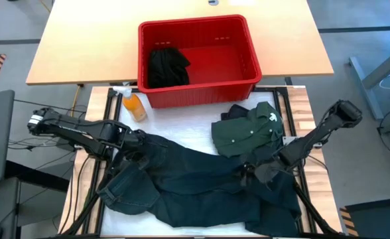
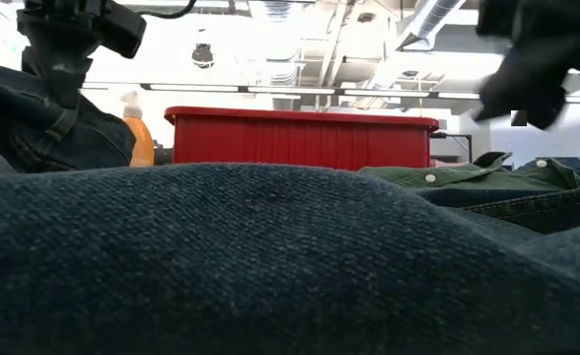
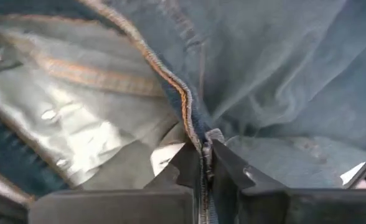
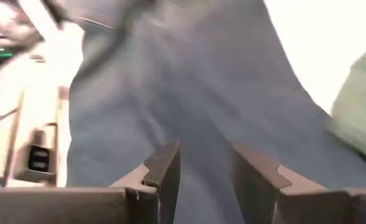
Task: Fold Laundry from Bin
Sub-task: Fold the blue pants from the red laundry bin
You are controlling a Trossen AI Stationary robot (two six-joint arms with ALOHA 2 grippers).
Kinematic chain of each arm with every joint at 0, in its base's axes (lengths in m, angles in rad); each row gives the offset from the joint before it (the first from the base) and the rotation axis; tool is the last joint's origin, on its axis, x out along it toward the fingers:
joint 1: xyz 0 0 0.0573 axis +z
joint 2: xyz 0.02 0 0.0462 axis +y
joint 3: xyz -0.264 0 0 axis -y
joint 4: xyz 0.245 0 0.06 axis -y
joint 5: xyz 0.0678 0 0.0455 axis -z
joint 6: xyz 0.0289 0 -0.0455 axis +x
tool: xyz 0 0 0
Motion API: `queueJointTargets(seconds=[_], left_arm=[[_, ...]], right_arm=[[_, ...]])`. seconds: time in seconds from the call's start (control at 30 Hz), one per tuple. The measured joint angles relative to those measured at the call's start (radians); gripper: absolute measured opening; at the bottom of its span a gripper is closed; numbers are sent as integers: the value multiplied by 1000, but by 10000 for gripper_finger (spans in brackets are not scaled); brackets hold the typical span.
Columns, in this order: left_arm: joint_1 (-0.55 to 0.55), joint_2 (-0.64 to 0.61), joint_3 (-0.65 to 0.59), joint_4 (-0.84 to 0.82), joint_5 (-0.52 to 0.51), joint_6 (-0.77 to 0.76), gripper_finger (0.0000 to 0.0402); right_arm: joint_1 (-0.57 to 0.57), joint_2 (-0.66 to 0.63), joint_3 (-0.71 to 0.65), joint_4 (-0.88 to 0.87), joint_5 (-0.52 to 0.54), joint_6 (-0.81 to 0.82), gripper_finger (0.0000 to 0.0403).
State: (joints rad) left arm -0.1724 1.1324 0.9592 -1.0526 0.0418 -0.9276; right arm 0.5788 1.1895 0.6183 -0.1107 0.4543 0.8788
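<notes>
Jeans [image 1: 201, 182] spread rumpled, dark denim, orange-stitched seam pinched by left end effector [image 3: 206, 163]

No legible txt, labels, brands or nos. anywhere; shirt's [image 1: 248, 129] neck label too small to read.

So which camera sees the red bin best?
The high view: it looks down into the bin, showing its rim, floor and the dark clothes inside. The low view shows only one red wall. The wrist views miss it.
</notes>
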Motion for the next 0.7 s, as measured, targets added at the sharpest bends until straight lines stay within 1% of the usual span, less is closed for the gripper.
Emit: queueJointTargets(seconds=[0.1,0.17,0.27,0.37,0.43,0.53,0.6,0.7], left_arm=[[-8,-1,1,-65,-2,-8,4],[-18,-7,14,-187,-23,-23,3],[-41,-20,44,-399,-84,-61,2],[-57,-45,51,-500,-93,-90,2],[-69,-55,51,-518,-85,-106,1],[-91,-62,51,-518,-75,-122,1],[-103,-58,51,-519,-64,-129,1],[-122,-50,51,-518,-59,-133,1]], right_arm=[[-32,88,1,163,7,-98,159],[-69,154,12,200,14,-120,159],[-126,266,57,244,10,-190,159],[-169,378,126,305,-60,-298,159],[-193,451,178,292,-110,-343,159],[-215,550,235,213,-165,-345,159],[-223,607,261,110,-184,-283,159],[-225,643,280,-32,-175,-113,159]])
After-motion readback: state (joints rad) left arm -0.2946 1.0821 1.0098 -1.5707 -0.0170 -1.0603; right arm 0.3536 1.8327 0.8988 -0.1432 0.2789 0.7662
